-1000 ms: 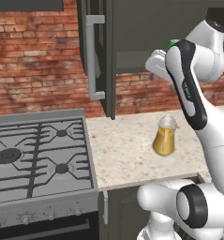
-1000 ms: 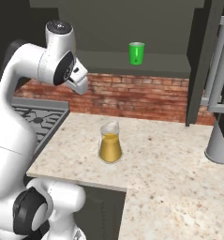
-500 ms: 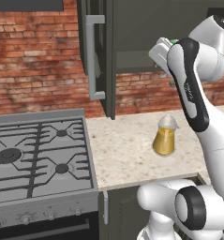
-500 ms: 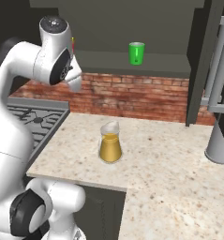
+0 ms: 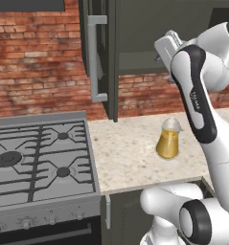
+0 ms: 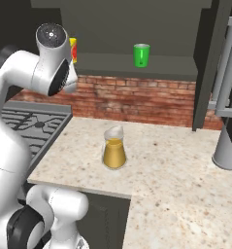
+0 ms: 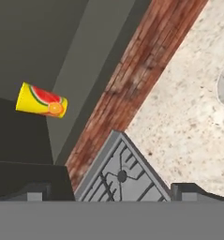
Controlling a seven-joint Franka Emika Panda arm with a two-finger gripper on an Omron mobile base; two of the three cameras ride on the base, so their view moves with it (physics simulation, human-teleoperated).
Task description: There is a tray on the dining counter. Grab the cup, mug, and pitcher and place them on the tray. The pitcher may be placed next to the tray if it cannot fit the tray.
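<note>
In the right base view the arm's upper joint covers most of the small yellow handleless cup (image 6: 73, 50) on the dark cabinet shelf (image 6: 137, 68), leaving a yellow and red sliver. The hand view shows this cup (image 7: 40, 101) whole, tipped sideways by the camera's roll, with a watermelon-and-orange picture on its side. The gripper's (image 7: 113, 190) dark fingertips (image 7: 34, 191) stand far apart at that view's bottom edge, jaws wide and holding nothing. The bright green mug (image 6: 141, 55) stands on the same shelf, well right of the cup; its handle is hard to make out. The clear glass pitcher (image 6: 114, 148) of amber liquid stands on the speckled beige surface (image 6: 180, 175) near the grey stove (image 5: 37, 162); the hand view cuts it off at the right edge. A grey tapered vessel (image 6: 227, 148) stands at the far right.
</note>
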